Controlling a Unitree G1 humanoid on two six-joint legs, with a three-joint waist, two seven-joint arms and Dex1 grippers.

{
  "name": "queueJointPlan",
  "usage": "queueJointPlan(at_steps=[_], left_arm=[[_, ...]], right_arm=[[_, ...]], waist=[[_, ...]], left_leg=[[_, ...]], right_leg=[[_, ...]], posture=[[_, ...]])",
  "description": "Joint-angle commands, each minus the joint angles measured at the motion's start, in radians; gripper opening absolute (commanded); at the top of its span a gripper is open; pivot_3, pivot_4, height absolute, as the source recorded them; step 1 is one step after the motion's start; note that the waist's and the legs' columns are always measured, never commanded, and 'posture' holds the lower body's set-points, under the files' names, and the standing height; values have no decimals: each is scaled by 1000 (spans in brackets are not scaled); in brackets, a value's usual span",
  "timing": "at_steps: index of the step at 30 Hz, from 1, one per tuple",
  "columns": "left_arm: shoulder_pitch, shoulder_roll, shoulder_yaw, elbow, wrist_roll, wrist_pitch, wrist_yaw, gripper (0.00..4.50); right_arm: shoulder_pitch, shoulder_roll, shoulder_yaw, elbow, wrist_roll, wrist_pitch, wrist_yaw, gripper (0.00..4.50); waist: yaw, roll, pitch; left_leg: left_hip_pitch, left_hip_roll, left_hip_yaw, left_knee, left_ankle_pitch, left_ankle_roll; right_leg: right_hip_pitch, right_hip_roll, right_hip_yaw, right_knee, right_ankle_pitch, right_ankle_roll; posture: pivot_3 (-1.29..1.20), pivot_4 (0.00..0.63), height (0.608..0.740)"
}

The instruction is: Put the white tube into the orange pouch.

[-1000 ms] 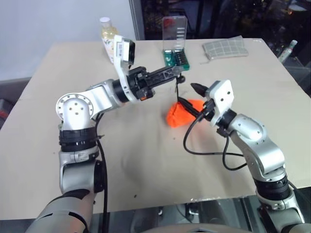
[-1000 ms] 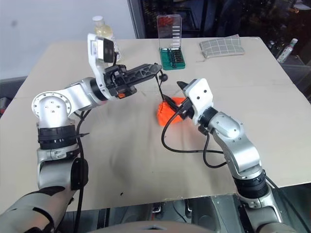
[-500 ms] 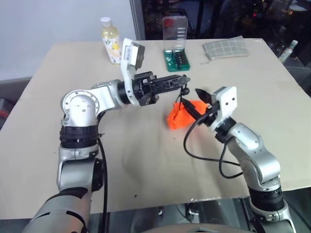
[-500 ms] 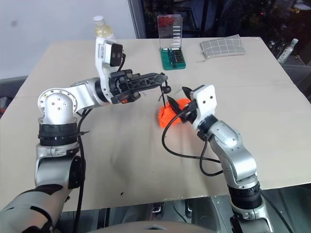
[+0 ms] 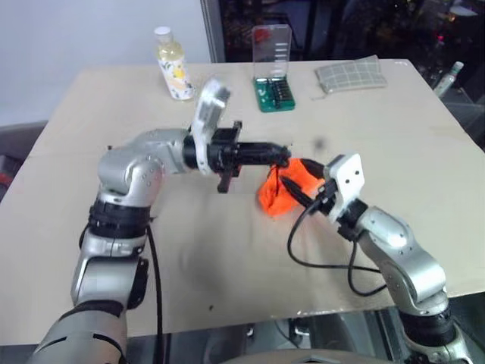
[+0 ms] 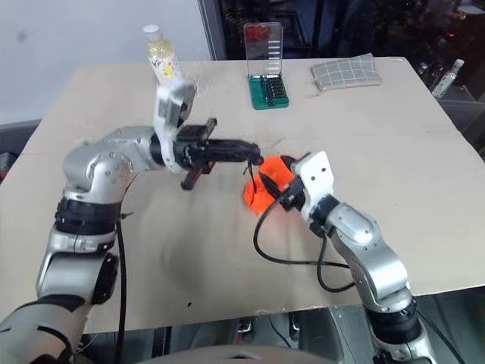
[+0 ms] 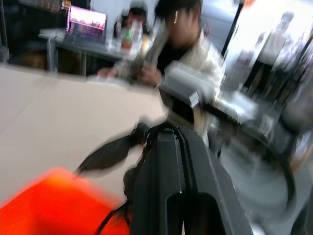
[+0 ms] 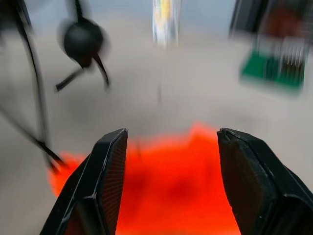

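Person (image 7: pixel 183 44) behind left end effector (image 7: pixel 166 134) clamped together, right end effector (image 8: pixel 168 147) spread astride orange pouch (image 8: pixel 171 181)

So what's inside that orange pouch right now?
I can't tell. The orange pouch lies slumped on the table between the left gripper and the right gripper, and its fabric covers whatever it holds. No white tube is visible.

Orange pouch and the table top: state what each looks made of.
Orange pouch: soft matte fabric, judging by its crumpled, slumped shape and the thin black cord. Table top: apparently unfinished beige board, perhaps cardboard or fibreboard; flat, dull, with a rough front edge.
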Motion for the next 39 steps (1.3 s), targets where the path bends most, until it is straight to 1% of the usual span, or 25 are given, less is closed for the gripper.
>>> queueJointPlan(at_steps=[1, 3, 4, 5, 6, 8, 12, 13, 15, 16, 17, 19, 21, 24, 27, 28, 30, 32, 33, 36, 39], left_arm=[[122, 31, -62, 6, 178, -263, -62, 0], [188, 37, -72, 31, 233, -358, -71, 0], [219, 45, -74, 33, 253, -402, -83, 0], [246, 50, -70, 30, 261, -422, -83, 0], [268, 54, -67, 32, 272, -446, -84, 0], [307, 61, -66, 52, 312, -519, -83, 0], [354, 43, -54, 65, 362, -582, -10, 0], [342, 3, -24, 52, 320, -526, 51, 0], [248, -91, 40, 56, 263, -419, 206, 0], [191, -131, 66, 76, 267, -407, 276, 0], [126, -156, 82, 100, 279, -394, 328, 0], [36, -184, 86, 124, 297, -417, 351, 0], [-3, -190, 41, 102, 292, -453, 269, 0], [45, -167, -50, 41, 250, -457, 86, 0], [97, -131, -103, 44, 267, -506, -31, 0], [112, -111, -119, 49, 272, -485, -55, 0], [130, -85, -139, 87, 300, -507, -94, 0], [135, -63, -154, 125, 330, -524, -120, 0], [135, -58, -160, 147, 346, -549, -132, 0], [132, -60, -164, 187, 357, -575, -157, 0], [123, -72, -160, 205, 353, -572, -162, 0]], right_arm=[[83, -68, -79, -110, 66, 59, 49, 2937], [114, -94, -114, -145, 102, 84, 59, 2937], [122, -104, -128, -158, 115, 95, 62, 2937], [126, -112, -139, -171, 124, 105, 63, 2937], [124, -118, -146, -183, 134, 114, 64, 2937], [97, -137, -132, -205, 146, 125, 79, 2937], [-16, -142, -92, -198, 154, 134, 85, 2937], [-48, -140, -90, -183, 155, 136, 84, 2937], [-95, -148, -91, -154, 151, 133, 90, 2937], [-109, -153, -94, -143, 150, 130, 94, 2937], [-119, -154, -101, -135, 150, 125, 95, 2937], [-129, -154, -119, -121, 152, 121, 92, 2937], [-119, -153, -140, -107, 147, 107, 85, 2937], [-84, -153, -202, -96, 129, 109, 42, 2937], [-32, -166, -281, -110, 123, 155, 2, 2937], [4, -179, -312, -126, 127, 179, -1, 2937], [94, -211, -360, -166, 128, 214, 5, 2937], [165, -213, -396, -200, 147, 237, 7, 2937], [199, -216, -403, -217, 152, 244, 9, 2937], [262, -202, -389, -279, 181, 236, 20, 2937], [269, -187, -340, -303, 201, 234, 17, 2937]], waist=[[1, 0, 0], [1, 0, 0], [1, 0, 0], [1, 0, 0], [2, 0, 0], [1, 1, -1], [-1, 2, -1], [0, 2, -1], [14, 2, -1], [20, 1, -1], [27, 1, -1], [31, 0, -2], [25, 1, -2], [17, 3, -5], [8, 2, -5], [7, 2, -5], [10, 3, -5], [11, 3, -5], [10, 3, -5], [5, 3, -5], [1, 3, -5]], left_leg=[[0, 0, 1, 0, 0, 0], [-1, 0, 1, 0, -1, 1], [-1, 1, 1, 0, -3, 4], [-1, 1, 1, 0, -4, 4], [0, 3, 1, 0, -6, 0], [0, 4, 0, 1, -6, 0], [0, 5, 2, 1, -6, 0], [0, 5, 2, 1, -6, 0], [-1, 5, 0, 1, -6, 1], [-4, 5, -3, 3, -3, 5], [-8, 5, -6, 6, -3, 5], [-14, 4, -11, 9, -3, 5], [-13, 2, -10, 9, -3, 6], [-11, -1, -4, 8, -3, 5], [-11, -4, -3, 6, -4, 7], [-13, -4, -4, 6, -4, 7], [-12, -4, -5, 7, -4, 7], [-12, -4, -6, 7, -4, 7], [-11, -3, -7, 7, -7, 11], [-10, -3, -7, 7, -7, 11], [-10, -1, -8, 10, -7, 11]], right_leg=[[-1, 0, 0, 0, 0, -1], [-2, -1, 0, 0, -1, -2], [-2, -1, 0, 0, -2, -2], [-2, -1, 0, 0, -2, -3], [-2, -1, -2, 0, -3, -4], [-2, -1, -3, -1, -3, -4], [-2, -1, -4, -1, -3, -4], [-2, -1, -4, -1, -3, -4], [-2, -1, -6, -1, -2, -3], [-2, -1, -8, -1, -1, -1], [-3, 0, -11, -1, 0, 0], [-4, 2, -14, -1, 0, 1], [-3, 3, -13, -1, 0, 1], [-3, 3, -9, 0, 1, 1], [-3, 1, -7, -1, 2, -1], [-4, 1, -7, -1, 2, -1], [-4, 1, -9, -1, 0, 2], [-3, 1, -9, -1, -1, 3], [-3, 1, -10, -1, -1, 3], [-2, 0, -9, -1, -2, 3], [-2, -2, -8, -1, -2, 2]], posture=[[0, 150, 740], [0, 150, 740], [0, 150, 740], [0, 150, 740], [0, 150, 740], [0, 150, 740], [0, 150, 740], [0, 150, 740], [0, 150, 740], [0, 150, 740], [0, 150, 740], [0, 150, 740], [0, 150, 740], [0, 150, 740], [0, 150, 740], [0, 150, 740], [0, 150, 740], [0, 150, 740], [0, 150, 740], [0, 150, 740], [0, 150, 740]])
